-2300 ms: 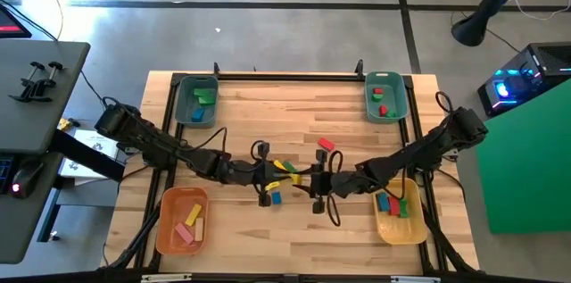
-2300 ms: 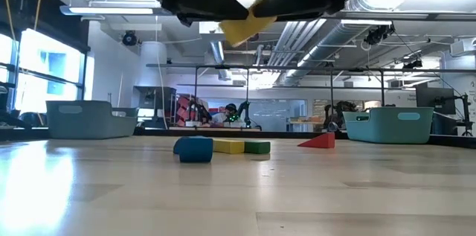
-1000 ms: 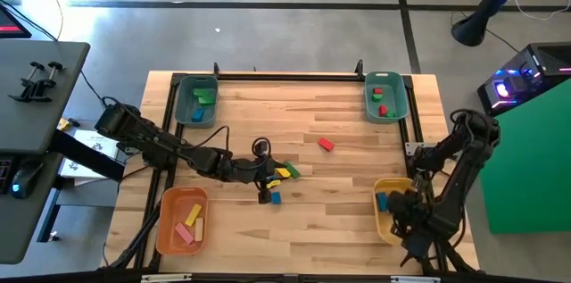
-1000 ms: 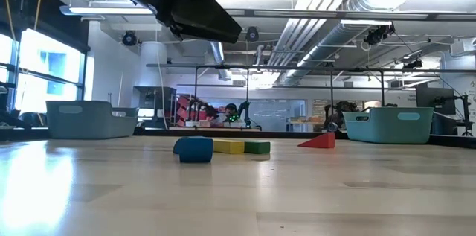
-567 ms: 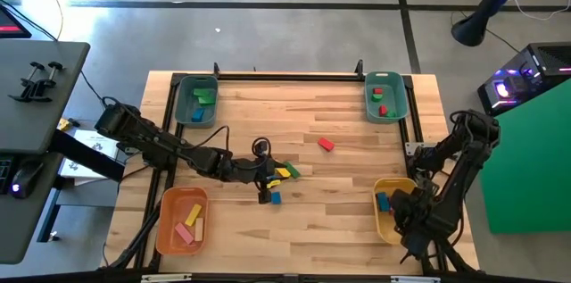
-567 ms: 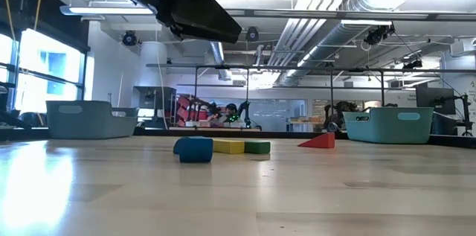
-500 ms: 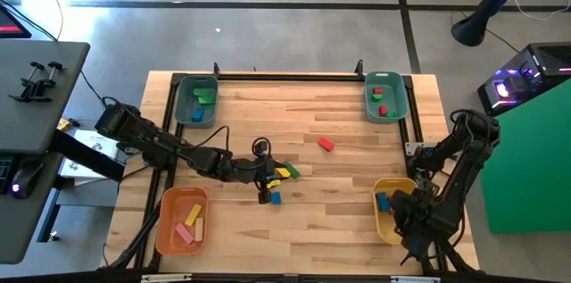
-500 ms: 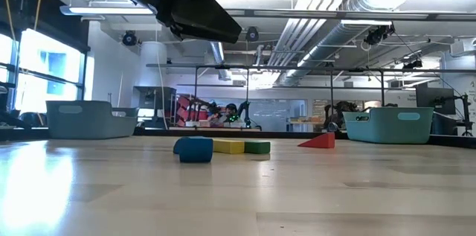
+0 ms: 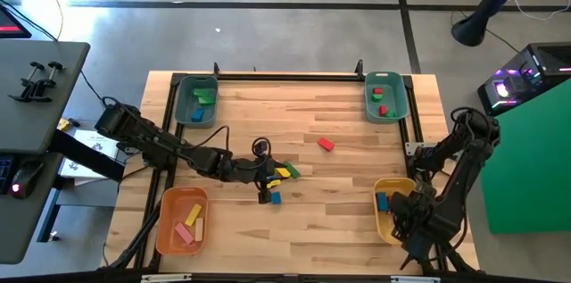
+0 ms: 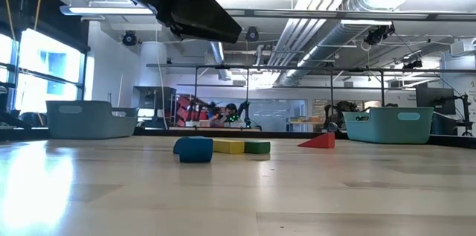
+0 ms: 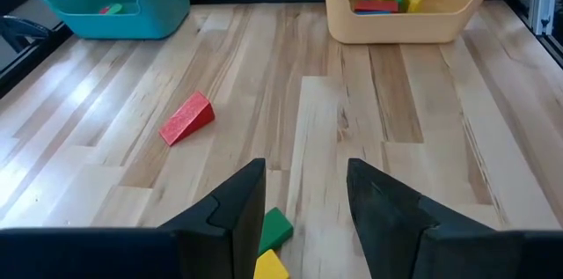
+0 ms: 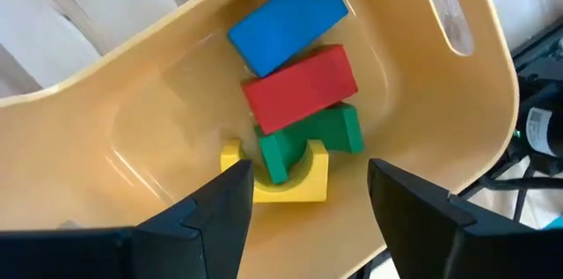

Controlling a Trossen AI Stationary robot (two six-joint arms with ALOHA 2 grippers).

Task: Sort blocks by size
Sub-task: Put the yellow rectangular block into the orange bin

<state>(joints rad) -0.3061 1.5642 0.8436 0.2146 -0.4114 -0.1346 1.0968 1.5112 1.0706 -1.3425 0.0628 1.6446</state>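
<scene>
While I read the table from left to right, I list first the orange bin at the near left corner, with pink and natural-wood bars inside; their count is hard to make out. Behind it, the left teal bin holds green and blue blocks. Left gripper: it hangs mid-table over the loose cluster, jaws parted and empty in my left wrist view. Beneath it lie a green block and a yellow block, the yellow one cut off at the frame edge, and a blue block just beside them. Farther right, well apart, a red wedge lies alone. The right teal bin at the far corner holds small red and green pieces, too small to tell by shape. Yellow bin, near right corner: blue bar, red bar, green arch resting on a yellow arch. Right gripper hangs over this bin, jaws spread wide, holding nothing; from above, the arm hides much of the bin.
</scene>
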